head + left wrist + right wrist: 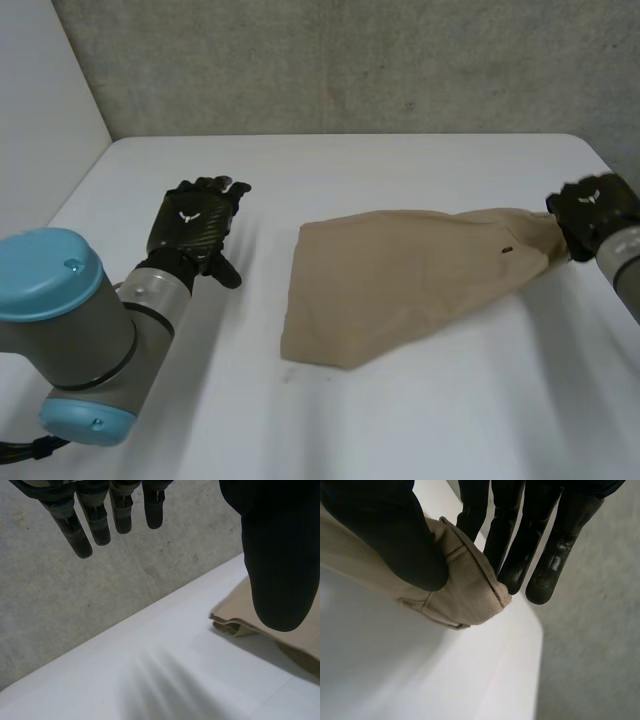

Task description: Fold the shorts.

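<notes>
Hard to tell which part of the tan shorts [400, 280] is which. They're bunched into a rough wedge, and the narrow end disappears into the right hand [590, 212] at the right edge of the frame, where the arm itself is cut off. In the right wrist view the thumb [395, 535] presses a thick stitched edge of the shorts [465, 580] against the fingers [515, 555], so that's a firm pinch on the cloth. What's tucked inside the grip is hidden.

Only the shorts' wide end lies on the white surface [400, 420]; the right hand holds the narrow end up. Their long axis runs from the wide end at lower centre across to the narrow end at the right hand, so they point right. The wide end looks doubled over, but the layers underneath can't be made out.

The left hand [195, 228] sits at centre left, well apart from the shorts. In its wrist view the fingers [75, 530] hang straight and spread wide, holding nothing, with a corner of the shorts [240, 617] peeking out beside the thumb.
</notes>
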